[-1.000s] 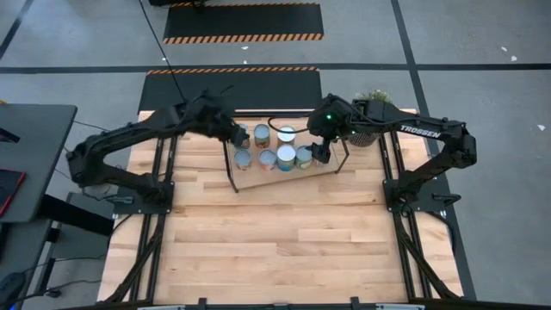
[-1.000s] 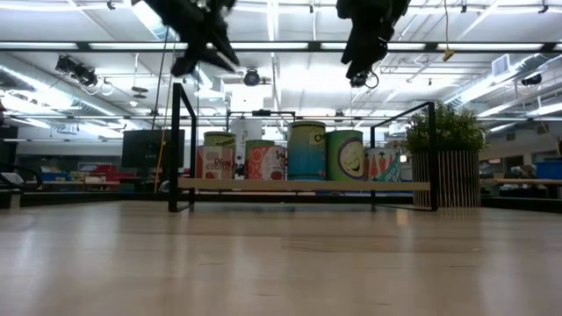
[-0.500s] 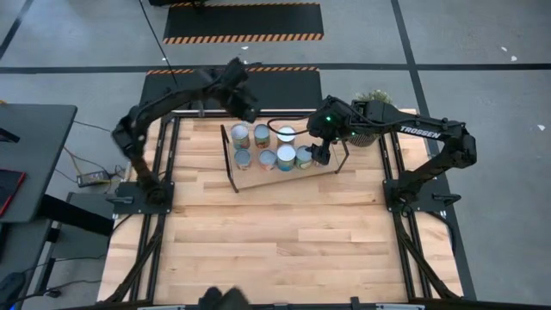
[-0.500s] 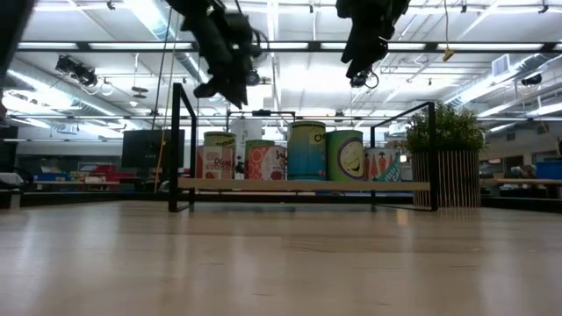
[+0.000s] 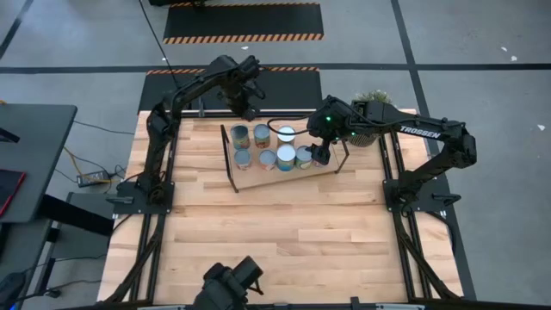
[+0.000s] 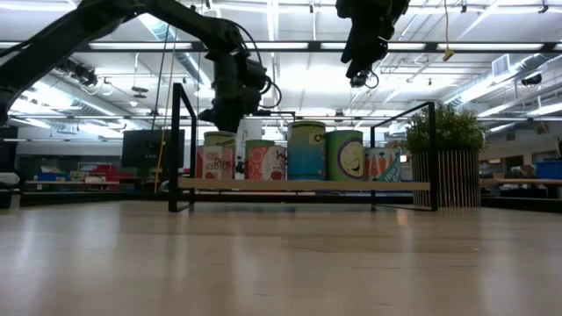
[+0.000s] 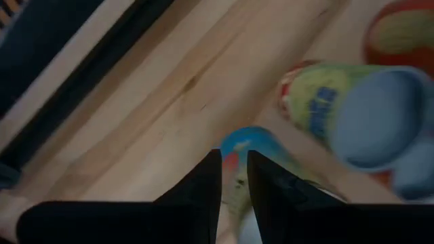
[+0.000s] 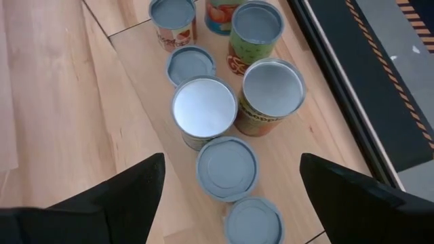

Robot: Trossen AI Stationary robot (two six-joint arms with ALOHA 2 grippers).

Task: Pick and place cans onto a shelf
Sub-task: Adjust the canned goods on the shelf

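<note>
Cans [image 5: 269,147] stand clustered on the shelf [image 5: 258,181], the slanted light-wood board with black rod frames at both ends, and they sit between my two grippers. From above I count seven round tops in two loose rows, silvery or pale blue-grey; from table height their labels read orange-red, blue and green, all upright on the board.

Beneath my right gripper [image 5: 320,153] lie the cans nearest that end of the shelf; my fingers are spread wide apart with nothing between them, and my own wrist camera looks straight down on the tops, one silvery can [image 8: 204,108] in the middle with a green-and-orange one [image 8: 270,95] touching it. I hang above them, clear of every lid.

My left gripper [image 5: 248,110] is off the far-left corner of the shelf, just beyond the back row. Its fingers [image 7: 203,183] are drawn nearly together with only a thin slit between them, and they grip nothing. Past their tips I see a blue-topped can [image 7: 247,146] and a green-labelled can [image 7: 352,112], both blurred.

A potted plant [image 5: 372,112] stands behind my right wrist, on the tabletop [image 5: 275,241].
</note>
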